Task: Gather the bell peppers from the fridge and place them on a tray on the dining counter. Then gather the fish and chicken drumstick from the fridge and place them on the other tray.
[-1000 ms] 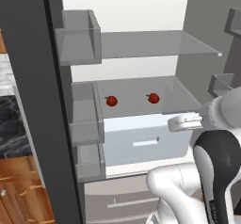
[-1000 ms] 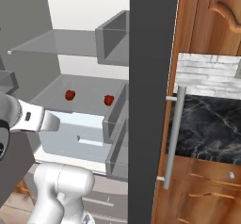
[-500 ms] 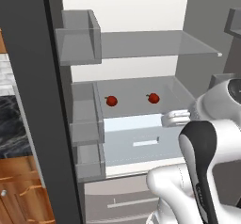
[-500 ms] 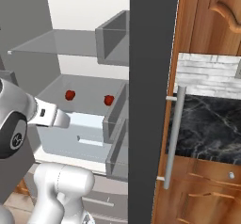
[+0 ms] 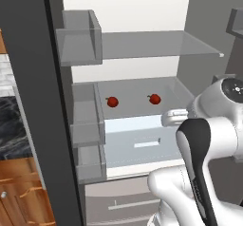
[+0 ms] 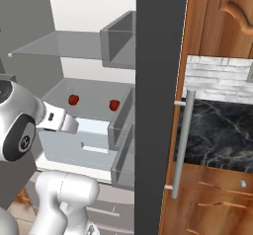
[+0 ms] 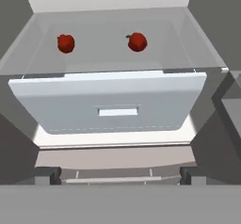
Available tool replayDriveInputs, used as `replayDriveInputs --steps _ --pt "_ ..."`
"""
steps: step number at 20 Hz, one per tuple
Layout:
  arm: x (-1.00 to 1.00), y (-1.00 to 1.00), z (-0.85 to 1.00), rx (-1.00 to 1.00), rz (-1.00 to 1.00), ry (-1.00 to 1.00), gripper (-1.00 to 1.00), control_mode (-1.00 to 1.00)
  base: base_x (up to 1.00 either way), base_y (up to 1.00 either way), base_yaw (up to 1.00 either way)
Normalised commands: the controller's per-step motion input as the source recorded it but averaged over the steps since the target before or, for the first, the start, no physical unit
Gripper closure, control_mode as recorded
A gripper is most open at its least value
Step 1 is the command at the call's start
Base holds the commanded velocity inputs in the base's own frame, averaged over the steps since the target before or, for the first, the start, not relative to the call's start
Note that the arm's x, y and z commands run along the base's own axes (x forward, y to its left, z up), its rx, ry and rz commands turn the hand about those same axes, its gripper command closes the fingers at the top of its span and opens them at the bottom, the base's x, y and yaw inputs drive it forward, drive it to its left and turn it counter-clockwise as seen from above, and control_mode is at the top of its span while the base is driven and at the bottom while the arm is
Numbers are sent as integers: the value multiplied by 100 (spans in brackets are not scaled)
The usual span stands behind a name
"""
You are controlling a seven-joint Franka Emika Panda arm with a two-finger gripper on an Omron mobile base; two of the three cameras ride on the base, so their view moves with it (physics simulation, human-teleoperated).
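Glass fridge shelf [image 7: 117, 58]: two red bell peppers [image 7: 66, 43] [image 7: 137, 42], well apart.

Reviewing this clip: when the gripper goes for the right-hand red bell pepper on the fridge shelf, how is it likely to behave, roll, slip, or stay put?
The right bell pepper looks small and rounded, so a sideways nudge would probably roll it across the smooth glass shelf. Its glossy skin may slip between the fingers unless gripped across the middle. It sits well apart from the left bell pepper, so a collision seems unlikely.

Two red bell peppers [image 7: 66, 43] [image 7: 137, 42], two drawers [image 7: 113, 103]

Hand [image 5: 167, 118] fingers visible, lower drawer [image 7: 117, 173] cut off
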Motion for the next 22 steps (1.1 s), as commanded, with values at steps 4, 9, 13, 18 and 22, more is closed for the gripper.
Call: replayDriveInputs --steps 4,9,13,18,22 --pt "72 0 -4 0 -2 4 -100 -100 0 0 0" --pt "45 0 -14 -2 -3 3 -100 -100 0 0 0" --pt "24 0 -33 -7 -1 0 -100 -100 0 0 0" --pt "37 -12 -35 -2 0 -1 -100 -100 0 0 0" --pt "50 -18 0 7 0 0 -100 -100 0 0 0"
